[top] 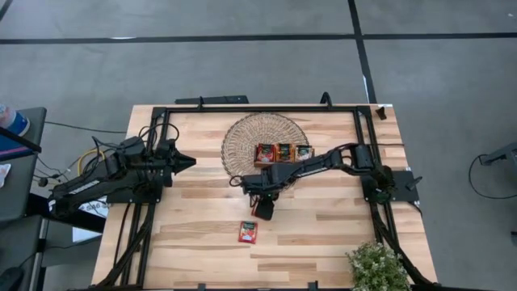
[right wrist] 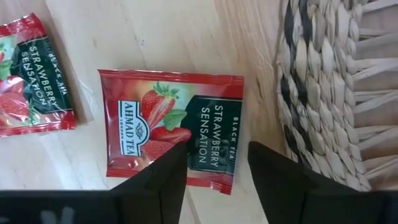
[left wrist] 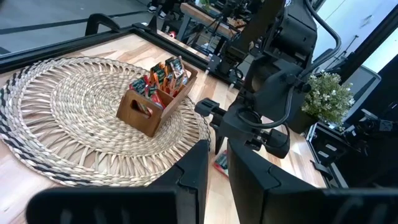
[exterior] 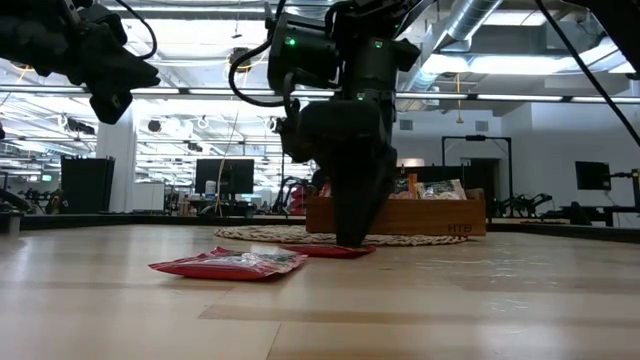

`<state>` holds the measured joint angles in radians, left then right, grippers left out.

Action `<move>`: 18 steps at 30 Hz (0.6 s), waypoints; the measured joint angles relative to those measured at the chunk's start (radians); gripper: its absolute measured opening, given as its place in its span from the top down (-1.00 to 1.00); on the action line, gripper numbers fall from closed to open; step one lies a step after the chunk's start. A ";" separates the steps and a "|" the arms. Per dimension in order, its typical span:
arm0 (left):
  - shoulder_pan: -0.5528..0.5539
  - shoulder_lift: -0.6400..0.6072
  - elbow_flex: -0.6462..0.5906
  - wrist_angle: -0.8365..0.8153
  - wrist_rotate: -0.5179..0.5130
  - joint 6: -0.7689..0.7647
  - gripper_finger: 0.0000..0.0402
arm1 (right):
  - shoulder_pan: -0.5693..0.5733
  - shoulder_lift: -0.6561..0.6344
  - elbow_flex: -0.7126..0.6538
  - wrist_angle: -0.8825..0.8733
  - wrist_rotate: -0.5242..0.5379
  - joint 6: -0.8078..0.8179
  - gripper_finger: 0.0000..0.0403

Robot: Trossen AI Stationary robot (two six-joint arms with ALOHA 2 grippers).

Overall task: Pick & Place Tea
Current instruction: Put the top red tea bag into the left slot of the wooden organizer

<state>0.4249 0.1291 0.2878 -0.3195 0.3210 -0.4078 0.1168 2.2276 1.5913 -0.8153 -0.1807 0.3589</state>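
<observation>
A red-orange tea sachet point(right wrist: 171, 124) lies flat on the wooden table beside the woven mat point(right wrist: 329, 93). My right gripper point(right wrist: 217, 177) is open above it, pointing down. One finger point(right wrist: 155, 180) stands over the sachet's edge and the other point(right wrist: 280, 180) stands between the sachet and the mat. The low view shows the fingertips point(exterior: 350, 238) down at the sachet point(exterior: 330, 251). A second red sachet point(top: 247, 233) lies flat nearer the front edge. My left gripper point(top: 187, 162) is shut and waits at the table's left, clear of everything. My right gripper comes at the sachet from above, pointing down, with its fingers astride the sachet's edge point(right wrist: 205, 168) nearest the mat. The sachet lies flat on the table. I cannot tell whether the fingertips touch it.
A brown wooden tray point(top: 283, 152) holding several tea sachets stands on the round woven mat point(top: 242, 141) at the table's far middle. A potted plant point(top: 377, 267) stands at the near right corner. A black frame point(top: 258, 107) runs along the table's edges.
</observation>
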 joint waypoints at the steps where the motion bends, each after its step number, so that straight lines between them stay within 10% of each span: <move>1: 0.000 0.000 0.000 0.000 0.000 0.000 0.75 | 0.001 0.000 0.000 0.000 0.007 0.000 0.20; 18: 0.000 0.000 0.000 0.000 0.000 0.003 0.75 | 0.001 0.000 -0.002 -0.020 0.007 0.016 0.88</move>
<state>0.4252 0.1291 0.2878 -0.3195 0.3210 -0.4053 0.1181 2.2280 1.5890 -0.8358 -0.1738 0.3744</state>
